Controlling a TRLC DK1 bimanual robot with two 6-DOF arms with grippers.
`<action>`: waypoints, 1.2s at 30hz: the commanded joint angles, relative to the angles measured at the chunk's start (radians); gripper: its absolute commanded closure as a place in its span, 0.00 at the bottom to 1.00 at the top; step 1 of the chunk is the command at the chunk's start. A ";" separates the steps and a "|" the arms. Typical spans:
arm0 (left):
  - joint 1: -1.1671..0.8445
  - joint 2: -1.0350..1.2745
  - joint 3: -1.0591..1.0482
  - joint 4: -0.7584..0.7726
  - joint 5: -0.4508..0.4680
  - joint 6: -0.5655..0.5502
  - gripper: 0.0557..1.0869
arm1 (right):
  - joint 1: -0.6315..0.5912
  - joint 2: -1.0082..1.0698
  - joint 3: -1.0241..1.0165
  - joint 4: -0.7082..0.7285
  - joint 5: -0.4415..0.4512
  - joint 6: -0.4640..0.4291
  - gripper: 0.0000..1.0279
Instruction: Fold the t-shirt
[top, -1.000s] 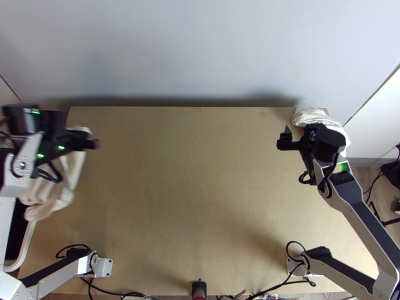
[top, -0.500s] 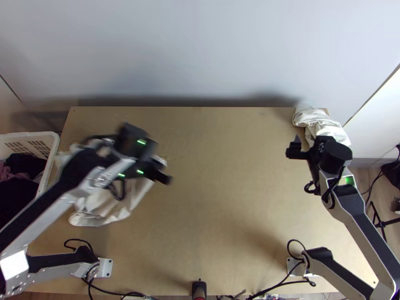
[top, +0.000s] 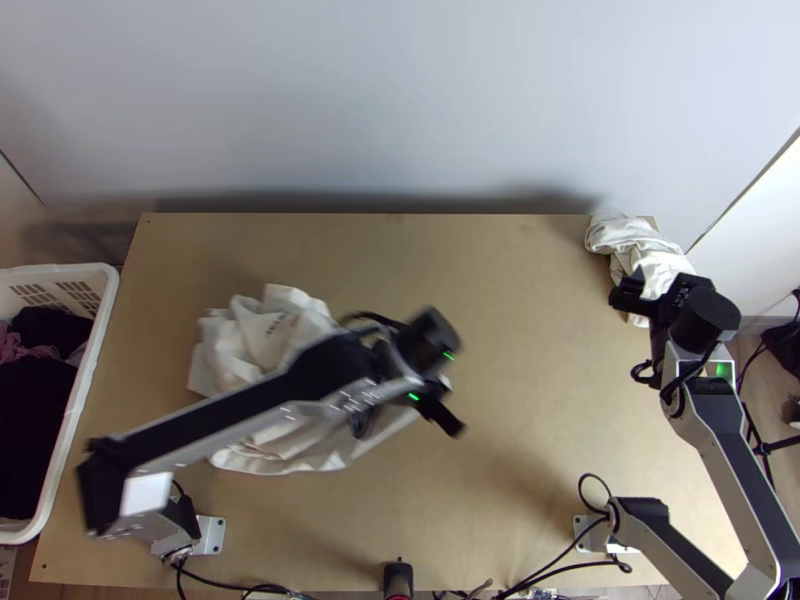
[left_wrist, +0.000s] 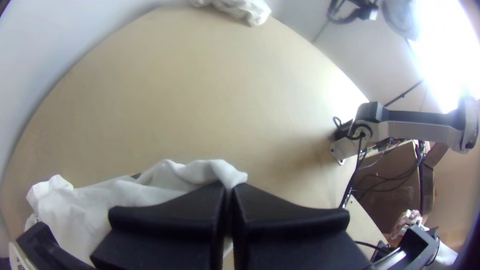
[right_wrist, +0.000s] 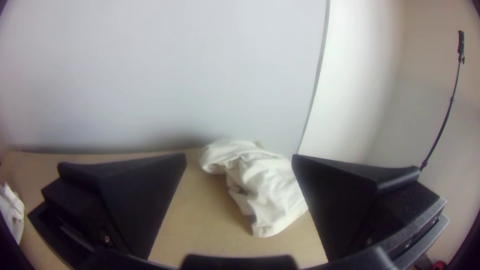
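Observation:
In the top view my left gripper (top: 440, 408) is over the table's middle at the right side of a bunched off-white t-shirt (top: 265, 335), and the left arm crosses above the cloth. In the left wrist view my left gripper (left_wrist: 229, 192) is shut on an edge of the white t-shirt (left_wrist: 85, 200), whose rest trails off in loose folds. At the table's right side stands my right gripper (top: 632, 292), beside the bunched white cloth (top: 650, 255) in the far right corner. Open fingers of my right gripper (right_wrist: 239, 160) frame that cloth (right_wrist: 265, 185) in the right wrist view.
A white basket (top: 85, 385) of dark clothes stands at the table's left side. The wooden table (top: 500, 330) is bare between the t-shirt and the right arm. A pale wall rises behind its far edge, and cables lie along the near edge.
My left gripper has swung from the far left to the table's middle, drawing the t-shirt rightward with it. The right gripper has shifted slightly right and nearer the front.

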 joint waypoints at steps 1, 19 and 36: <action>-0.154 0.188 0.148 0.043 0.036 -0.016 0.96 | -0.093 0.007 -0.032 0.081 -0.003 0.005 0.05; -0.172 0.576 0.498 0.173 0.160 -0.100 0.96 | -0.268 0.014 -0.013 0.172 -0.094 0.060 0.05; -0.114 0.398 0.454 -0.033 0.177 -0.053 0.04 | -0.193 0.083 0.019 0.173 -0.204 0.079 0.05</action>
